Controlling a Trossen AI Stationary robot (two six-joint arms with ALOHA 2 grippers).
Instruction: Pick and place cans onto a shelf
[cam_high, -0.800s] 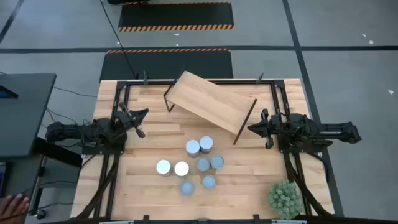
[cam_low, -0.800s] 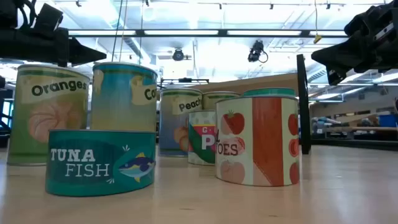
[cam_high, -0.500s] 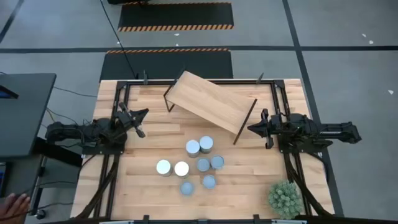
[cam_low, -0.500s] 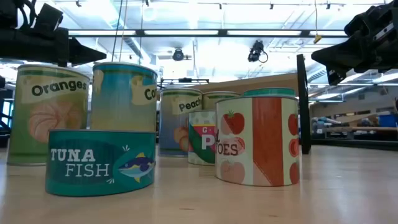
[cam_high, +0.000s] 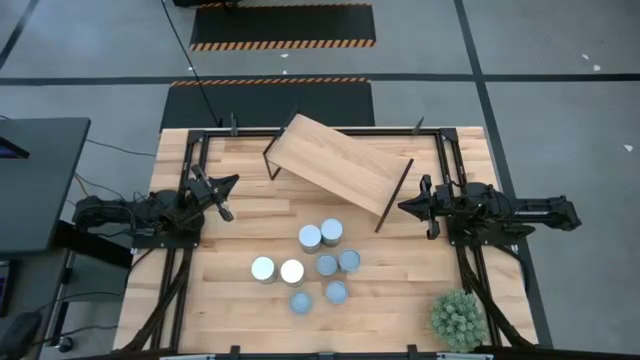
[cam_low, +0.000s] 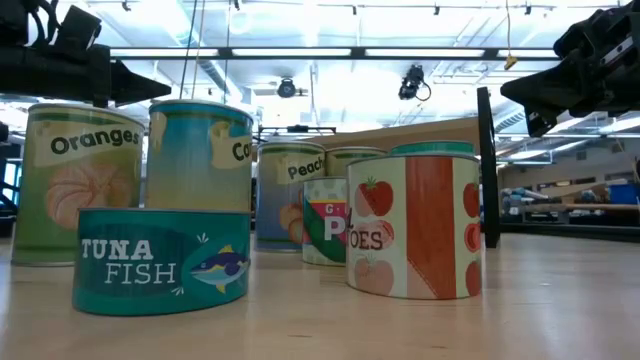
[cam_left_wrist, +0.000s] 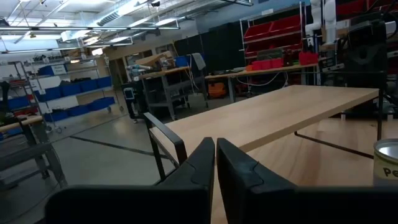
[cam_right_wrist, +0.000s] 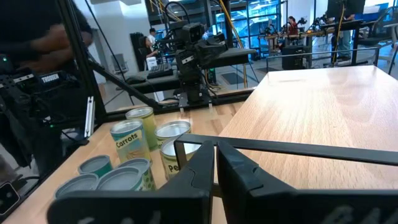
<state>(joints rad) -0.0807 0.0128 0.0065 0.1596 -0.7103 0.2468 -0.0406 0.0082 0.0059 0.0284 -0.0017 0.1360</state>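
From above, bare plank tabletop (cam_high: 240, 225) lies between my left pincer (cam_high: 228, 183) at nine o'clock and the eight small round metal tins (cam_high: 318, 262) clustered at six. The askew light wooden shelf board on thin dark legs (cam_high: 335, 164) blocks twelve. My right pincer (cam_high: 404, 208) sits just beside its leg. A spiky green potted plant (cam_high: 458, 318) fills five o'clock.

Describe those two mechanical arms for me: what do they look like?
Both arms are black and jointed, built of blocky segments with dark cables alongside. The left gripper and right gripper each end in two slim, pointed black fingers with flat inner faces. Small white markings show.
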